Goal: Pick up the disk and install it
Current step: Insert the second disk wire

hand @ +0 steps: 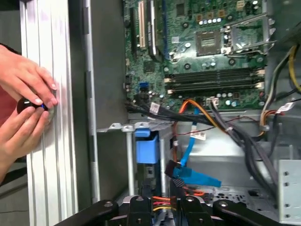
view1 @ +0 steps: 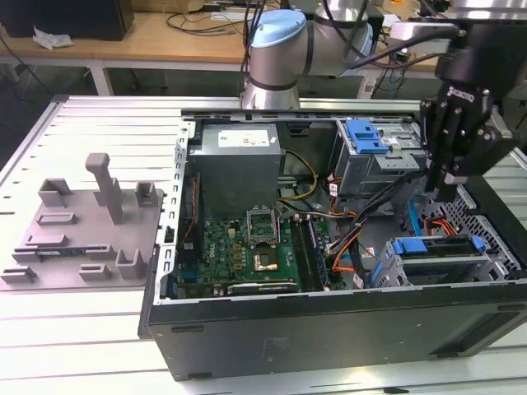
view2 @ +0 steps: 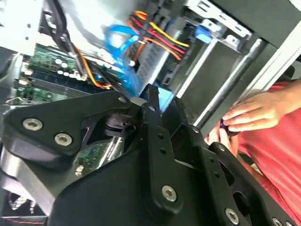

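Fingers [view1: 439, 191] part open, empty, hovering between drive cage [view1: 387, 156] and disk [view1: 436, 247].

A ribbed aluminium table [view1: 99, 123] fills most of the exterior view, pale and evenly lit. Behind it, along the top of the frame, stands a wooden bench [view1: 156, 37] on white legs, strewn with cables [view1: 206, 20], with a black box [view1: 70, 16] at upper left. The floor [view1: 33, 86] beneath the bench lies dark.
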Robot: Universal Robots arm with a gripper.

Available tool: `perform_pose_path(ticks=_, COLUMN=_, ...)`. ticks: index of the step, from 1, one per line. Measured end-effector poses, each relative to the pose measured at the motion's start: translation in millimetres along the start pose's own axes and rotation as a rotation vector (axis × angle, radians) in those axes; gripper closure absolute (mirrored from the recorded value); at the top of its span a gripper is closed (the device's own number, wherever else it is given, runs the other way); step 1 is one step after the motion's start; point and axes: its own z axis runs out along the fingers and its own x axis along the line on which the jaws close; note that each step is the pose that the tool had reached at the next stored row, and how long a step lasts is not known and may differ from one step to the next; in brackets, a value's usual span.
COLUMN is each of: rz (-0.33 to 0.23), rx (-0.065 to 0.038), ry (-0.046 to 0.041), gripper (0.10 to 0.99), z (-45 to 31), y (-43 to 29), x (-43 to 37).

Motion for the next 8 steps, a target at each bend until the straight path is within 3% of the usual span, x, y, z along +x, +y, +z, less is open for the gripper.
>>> perform_pose_path(ticks=3, rz=0.0, rx=0.001, ry=0.0019, gripper=0.784, z=-3.2, y=1.9, x=-11.3)
perform_pose_path(ticks=8, rz=0.019, rx=0.005, ry=0.0688, gripper=0.784, z=-2.6, y=1.9, x=-11.5)
